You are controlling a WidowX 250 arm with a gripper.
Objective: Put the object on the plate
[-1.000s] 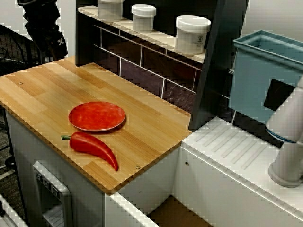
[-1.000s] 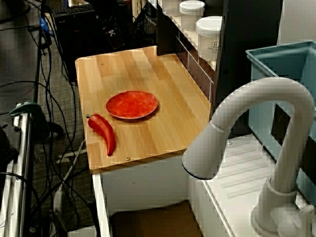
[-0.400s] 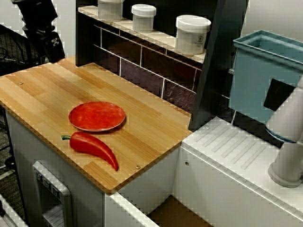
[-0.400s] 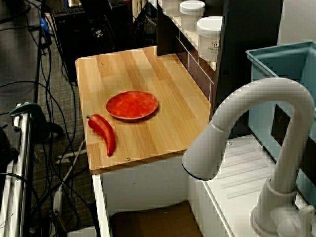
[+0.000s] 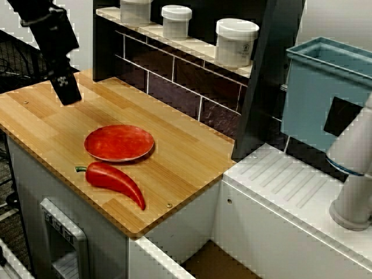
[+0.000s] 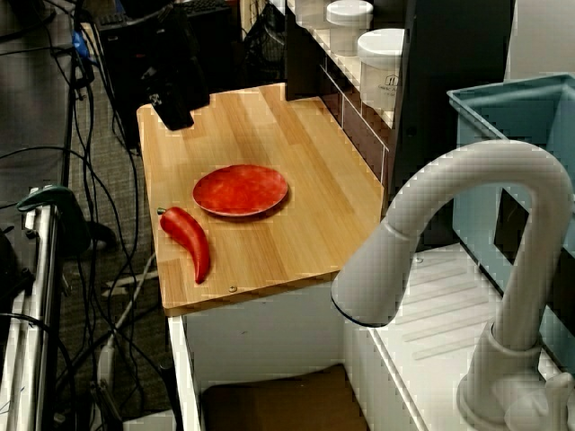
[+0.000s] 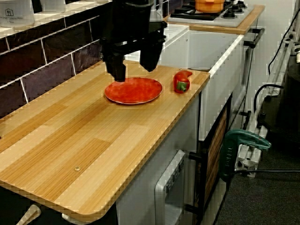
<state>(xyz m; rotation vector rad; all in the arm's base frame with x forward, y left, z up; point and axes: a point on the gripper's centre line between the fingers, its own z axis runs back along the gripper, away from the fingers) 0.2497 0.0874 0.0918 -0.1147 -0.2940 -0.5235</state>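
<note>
The chili pepper (image 5: 112,182) lay on the wooden counter (image 5: 52,119) just beside the plate (image 5: 120,142), close to the counter's front edge, its tip pointing toward the corner. From the end-on view only its stem end showed (image 7: 182,81). The black gripper (image 7: 132,63) hung above the counter beyond the plate, fingers (image 7: 117,68) spread apart and empty; the other views showed only a dark block (image 5: 65,87).

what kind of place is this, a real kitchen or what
Likely a toy play kitchen in a lab: wooden counter with tiled backsplash, white faucet over a sink, stove with orange pot, cables on the floor.
</note>
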